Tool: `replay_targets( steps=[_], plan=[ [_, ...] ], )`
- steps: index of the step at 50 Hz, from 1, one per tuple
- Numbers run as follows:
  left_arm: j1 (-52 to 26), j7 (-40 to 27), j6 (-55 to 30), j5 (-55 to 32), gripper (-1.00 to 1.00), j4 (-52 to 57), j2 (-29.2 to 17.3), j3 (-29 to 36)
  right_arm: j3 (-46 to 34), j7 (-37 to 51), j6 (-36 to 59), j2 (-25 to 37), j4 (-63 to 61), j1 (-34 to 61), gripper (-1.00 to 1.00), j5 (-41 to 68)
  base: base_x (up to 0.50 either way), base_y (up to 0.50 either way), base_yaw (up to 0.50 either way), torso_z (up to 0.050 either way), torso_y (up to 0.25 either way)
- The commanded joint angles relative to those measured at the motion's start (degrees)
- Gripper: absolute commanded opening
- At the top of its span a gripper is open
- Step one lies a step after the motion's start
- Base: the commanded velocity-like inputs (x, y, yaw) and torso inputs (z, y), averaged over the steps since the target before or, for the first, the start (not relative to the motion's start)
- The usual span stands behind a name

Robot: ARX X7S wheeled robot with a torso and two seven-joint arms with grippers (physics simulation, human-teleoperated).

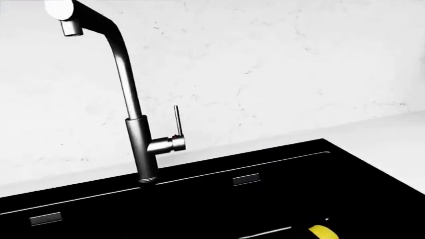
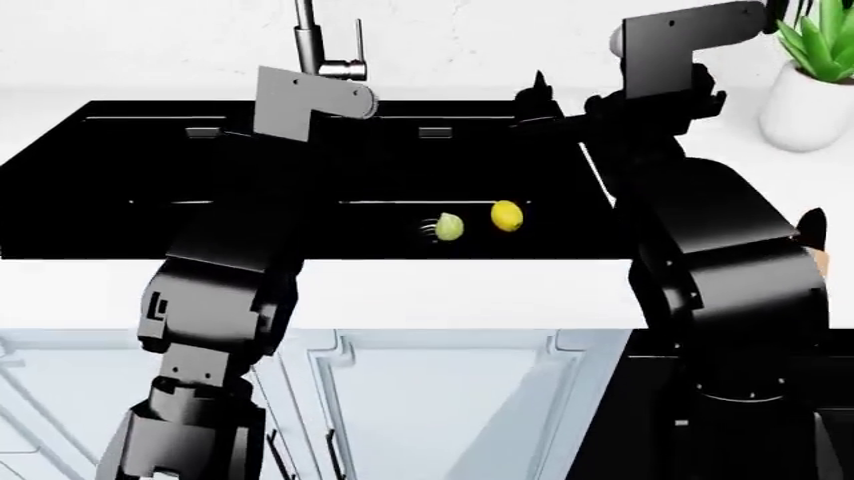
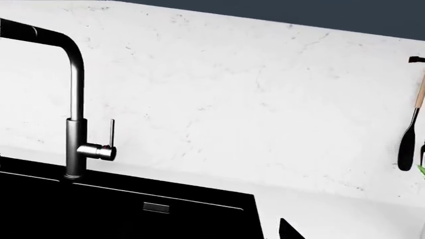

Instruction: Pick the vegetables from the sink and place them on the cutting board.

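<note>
head view shows both vegetables in the sink (image 2: 160, 180) at frame centre: the green ball (image 2: 450, 227) beside the yellow one (image 2: 506, 216). nothing is moved yet; no cutting board appears. both arms hang above, claw states impossible to tell.

Hidden and cut-off items, sink (image 2: 134, 180) area

Left hand and right hand: fingertips lost against the black basin, state unreadable. Faucet (image 2: 320, 45): spout cropped above the sink. Yellow vegetable (image 1: 323, 232): cropped at frame edge in left wrist view. Potted plant (image 2: 814, 70): cropped, right of the sink. Cutting board: out of view.
</note>
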Motion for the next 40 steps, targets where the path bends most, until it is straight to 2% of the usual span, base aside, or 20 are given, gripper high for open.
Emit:
replay_targets(
  steps=[1,20,40],
  plan=[
    [-4.7,-0.3,-1.8,-1.7,1.00,-4.8,-1.1,1.0,-0.6,-0.6,2.6,1.7,1.0,3.2,1.00,0.2,0.50,0.00,0.00,0.000,0.000],
    [-6.2,-0.4,-5.3,-1.9,1.00,-3.0,-2.9,4.5,-6.3,-2.4,11.3,6.7,-3.5,6.6,1.00,-1.0,0.50,0.00,0.00,0.000,0.000],
    [-5.7,-0.4,-6.5,-2.9,1.00,-0.1,-4.2,5.7,-10.8,-4.9,13.0,8.4,-5.9,7.4,1.00,-0.5,0.50,-0.11,0.00,0.000,0.001]
  ],
)
